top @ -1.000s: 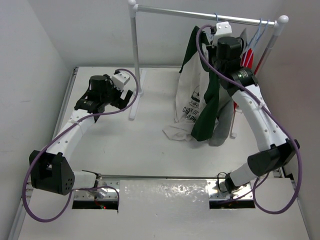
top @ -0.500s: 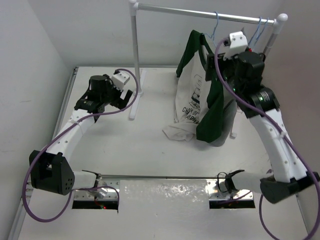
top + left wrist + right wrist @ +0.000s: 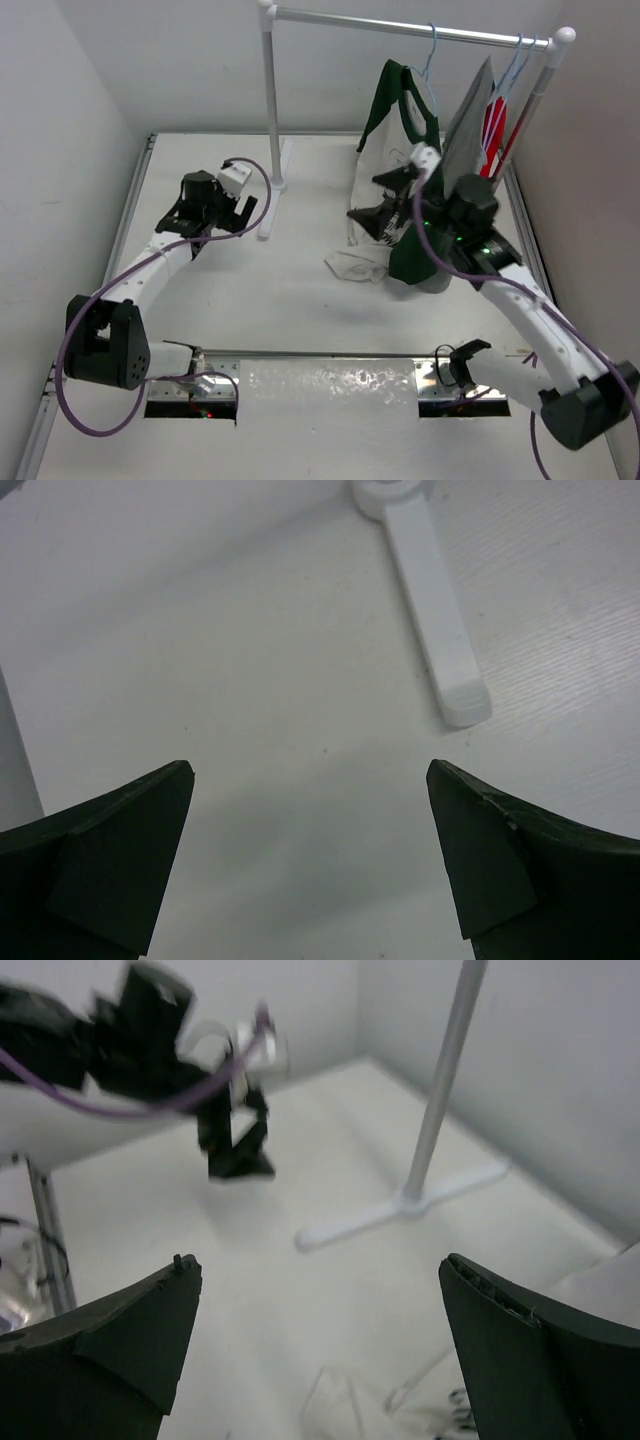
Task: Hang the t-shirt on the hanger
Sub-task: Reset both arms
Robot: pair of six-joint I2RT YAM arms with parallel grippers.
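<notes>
Tool (image 3: 310, 775): dark fingers spread wide, over the bench.
Bench (image 3: 230, 670): white.
Rail foot (image 3: 437, 630): white, flat on bench, upper right.

- t-shirt (image 3: 388, 150), top view: dark print on the cream front, largely covered; lettering too small and blurred to read.
- Both wrist views: no text, label or number legible.

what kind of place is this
Probably a robot lab test cell: a white table boxed in by plain walls, two arms bolted to its edge, and a small clothes rail with a t-shirt hanging.
</notes>
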